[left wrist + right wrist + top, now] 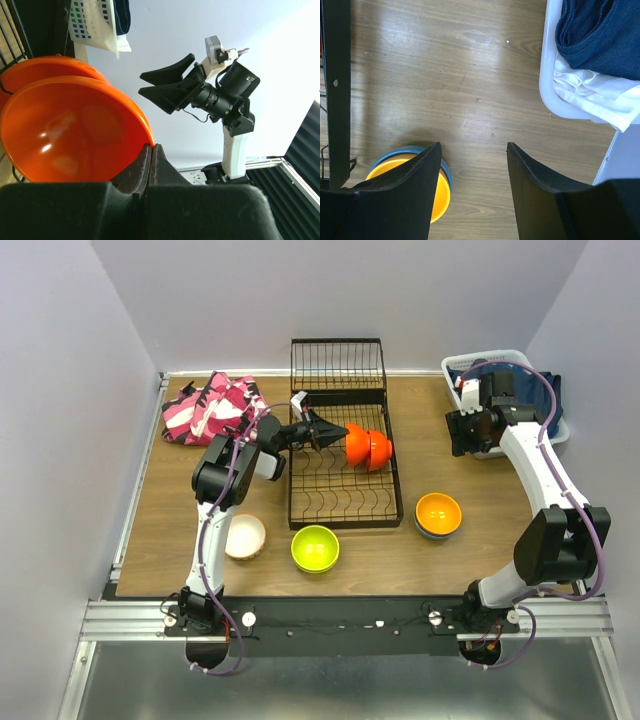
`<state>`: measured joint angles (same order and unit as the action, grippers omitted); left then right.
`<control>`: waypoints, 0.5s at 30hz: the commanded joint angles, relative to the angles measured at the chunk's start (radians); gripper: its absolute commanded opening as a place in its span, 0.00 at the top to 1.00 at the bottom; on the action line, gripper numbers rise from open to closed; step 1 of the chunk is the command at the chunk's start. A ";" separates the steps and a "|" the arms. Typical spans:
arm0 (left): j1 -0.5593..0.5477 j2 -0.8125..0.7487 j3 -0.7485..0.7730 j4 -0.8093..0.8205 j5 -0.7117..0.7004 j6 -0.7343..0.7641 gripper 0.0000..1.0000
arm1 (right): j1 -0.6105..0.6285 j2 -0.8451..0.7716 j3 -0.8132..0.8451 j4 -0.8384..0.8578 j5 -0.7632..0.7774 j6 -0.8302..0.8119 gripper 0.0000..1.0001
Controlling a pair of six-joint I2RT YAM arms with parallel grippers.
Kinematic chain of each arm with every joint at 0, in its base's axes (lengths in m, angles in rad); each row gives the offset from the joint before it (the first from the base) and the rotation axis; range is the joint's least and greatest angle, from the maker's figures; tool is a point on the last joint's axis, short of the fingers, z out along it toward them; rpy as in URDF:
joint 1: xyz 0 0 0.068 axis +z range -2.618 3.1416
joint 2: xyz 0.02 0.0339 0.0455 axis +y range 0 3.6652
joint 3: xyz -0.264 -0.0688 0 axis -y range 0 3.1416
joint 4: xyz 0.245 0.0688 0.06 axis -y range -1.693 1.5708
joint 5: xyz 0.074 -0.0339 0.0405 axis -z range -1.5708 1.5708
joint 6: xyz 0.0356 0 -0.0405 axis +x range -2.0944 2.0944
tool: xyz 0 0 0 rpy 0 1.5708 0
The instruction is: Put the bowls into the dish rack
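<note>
Two red-orange bowls (358, 443) (379, 450) stand on edge in the black wire dish rack (345, 495). My left gripper (343, 430) reaches over the rack with its tips at the nearer red-orange bowl (75, 135). In the left wrist view, the left gripper (151, 146) is shut, jaws pressed together right at that bowl's rim with the rim between them. My right gripper (462, 435) (474, 146) hangs open over bare wood beside the basket. On the table lie a cream-white bowl (245, 537), a lime green bowl (315, 548), and an orange bowl (438, 512) (442, 197) nested in a blue bowl (447, 172).
A white laundry basket (470, 362) (550, 95) with dark and white clothes stands at the back right. A pink patterned cloth (212, 405) lies at the back left. The rack's upright wire section (338, 365) rises at the back.
</note>
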<state>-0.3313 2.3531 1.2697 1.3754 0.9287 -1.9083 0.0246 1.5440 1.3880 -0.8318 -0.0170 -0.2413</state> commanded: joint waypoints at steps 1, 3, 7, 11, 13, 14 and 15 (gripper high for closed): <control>-0.014 0.037 0.000 0.307 -0.011 -0.090 1.00 | 0.005 0.007 0.005 0.000 0.006 -0.013 0.37; -0.021 0.049 0.019 0.309 -0.007 -0.098 1.00 | 0.005 0.011 0.009 0.000 0.009 -0.015 0.37; -0.032 0.054 0.034 0.307 0.012 -0.071 1.00 | 0.006 0.022 0.019 -0.001 0.011 -0.018 0.37; -0.023 -0.006 -0.058 0.202 -0.004 0.062 1.00 | 0.009 0.028 0.020 0.006 0.009 -0.016 0.37; -0.014 -0.058 -0.122 0.137 -0.004 0.133 1.00 | 0.012 0.028 0.022 0.008 0.008 -0.013 0.37; -0.011 -0.072 -0.138 0.075 -0.001 0.202 1.00 | 0.014 0.028 0.022 0.010 0.005 -0.013 0.37; -0.009 -0.087 -0.160 0.047 0.001 0.230 1.00 | 0.014 0.024 0.022 0.013 0.003 -0.013 0.37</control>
<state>-0.3447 2.3383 1.2015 1.3960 0.9276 -1.8423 0.0273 1.5620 1.3880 -0.8314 -0.0162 -0.2481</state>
